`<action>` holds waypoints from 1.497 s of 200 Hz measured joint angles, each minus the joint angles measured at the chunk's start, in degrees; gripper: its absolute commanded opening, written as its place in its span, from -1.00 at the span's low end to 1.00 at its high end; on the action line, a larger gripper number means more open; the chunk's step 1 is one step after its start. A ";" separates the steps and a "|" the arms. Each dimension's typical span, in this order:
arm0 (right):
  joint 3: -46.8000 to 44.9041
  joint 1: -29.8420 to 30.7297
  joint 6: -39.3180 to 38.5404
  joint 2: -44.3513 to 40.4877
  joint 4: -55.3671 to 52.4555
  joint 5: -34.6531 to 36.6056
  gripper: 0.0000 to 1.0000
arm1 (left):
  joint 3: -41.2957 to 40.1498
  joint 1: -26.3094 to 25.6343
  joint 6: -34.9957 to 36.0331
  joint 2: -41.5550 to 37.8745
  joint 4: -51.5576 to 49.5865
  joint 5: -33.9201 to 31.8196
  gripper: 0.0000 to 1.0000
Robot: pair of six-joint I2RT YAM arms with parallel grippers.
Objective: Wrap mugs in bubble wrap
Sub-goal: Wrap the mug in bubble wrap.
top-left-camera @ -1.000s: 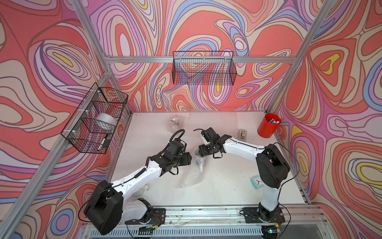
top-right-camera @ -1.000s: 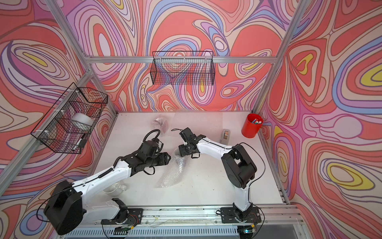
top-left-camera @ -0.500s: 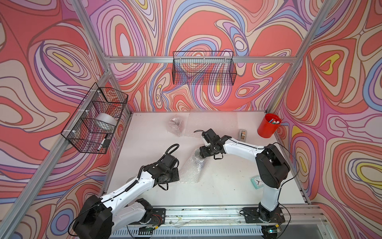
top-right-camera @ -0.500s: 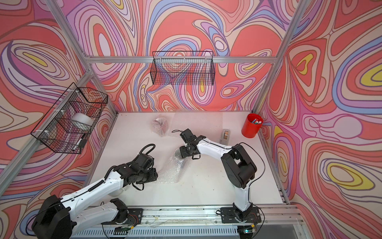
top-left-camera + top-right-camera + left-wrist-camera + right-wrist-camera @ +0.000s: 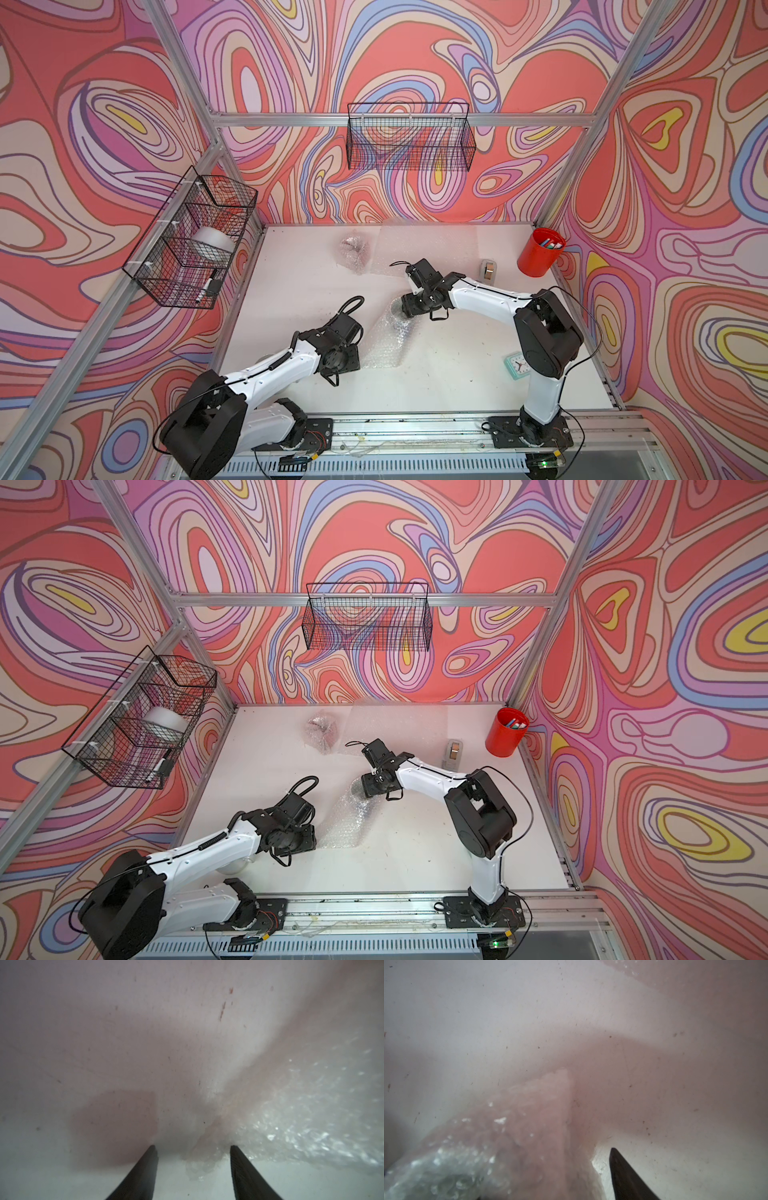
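Bubble wrap (image 5: 207, 1159) pokes a loose corner between my left jaws, spread and low over the desk (image 5: 62, 1178); I should close squarely on that corner before lifting. My right jaws sit at the sheet's far end, where a mug (image 5: 395, 304) seems rolled inside, though I cannot tell if they grip. Bare desk lies open ahead of both for folding.

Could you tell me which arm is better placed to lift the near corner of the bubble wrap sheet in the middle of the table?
Probably the left: the left gripper has its jaws open astride a corner of the bubble wrap, while the right gripper sits at the sheet's far end.
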 measured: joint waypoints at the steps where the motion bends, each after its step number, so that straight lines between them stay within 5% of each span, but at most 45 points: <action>1: 0.00 0.00 0.00 0.00 0.00 0.02 0.27 | 0.00 0.00 0.00 0.00 0.02 0.00 0.06; 82: -0.37 0.00 -0.02 -0.28 -0.02 0.04 0.27 | -1.70 0.00 -0.48 0.81 7.91 1.90 -0.58; 147: -0.37 0.00 -0.31 -0.28 -0.04 0.13 0.26 | -0.50 0.00 -0.55 -3.32 4.31 2.54 -1.00; 212: -0.37 0.00 -0.96 -0.28 -0.07 0.33 0.24 | 8.94 -0.13 1.38 -10.34 0.96 6.62 -1.00; 299: -0.76 0.59 -1.49 -0.33 0.35 0.70 0.21 | 19.04 -0.72 1.75 -1.27 5.97 16.79 -1.00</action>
